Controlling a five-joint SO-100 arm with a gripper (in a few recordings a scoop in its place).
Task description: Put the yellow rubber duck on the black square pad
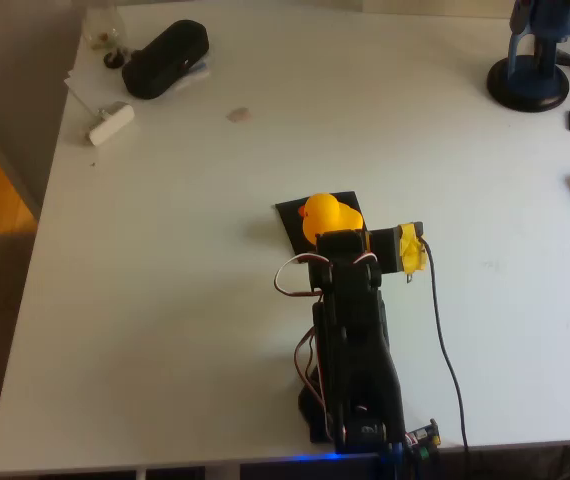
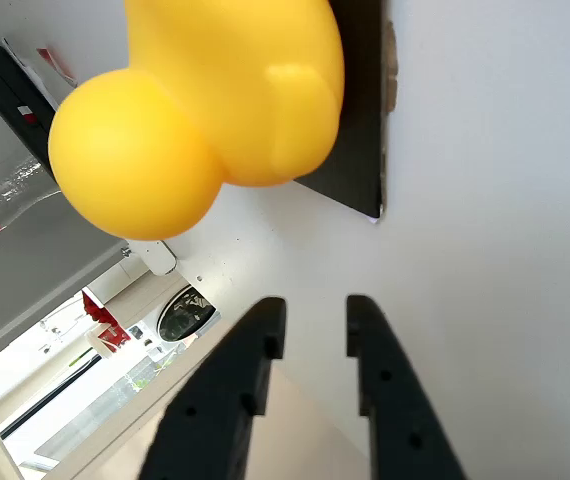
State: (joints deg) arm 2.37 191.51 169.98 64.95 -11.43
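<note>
no readable text, labels, brands or numbers on anything shown

In the overhead view the black arm (image 1: 353,340) rises from its base at the 6 o'clock edge of the table and reaches toward 12 o'clock, ending near the picture's middle. White and red cables loop out from its 9 o'clock side near the wrist, and a patch of yellow tape (image 1: 412,250) wraps a black part jutting toward 3 o'clock from the wrist. In the wrist view the gripper (image 2: 313,318) shows two black fingers (image 2: 250,370) coming up from 6 o'clock, their tips pointing toward 12 o'clock. The jaws stand slightly apart with a narrow gap between the tips, and nothing sits between them.
</note>
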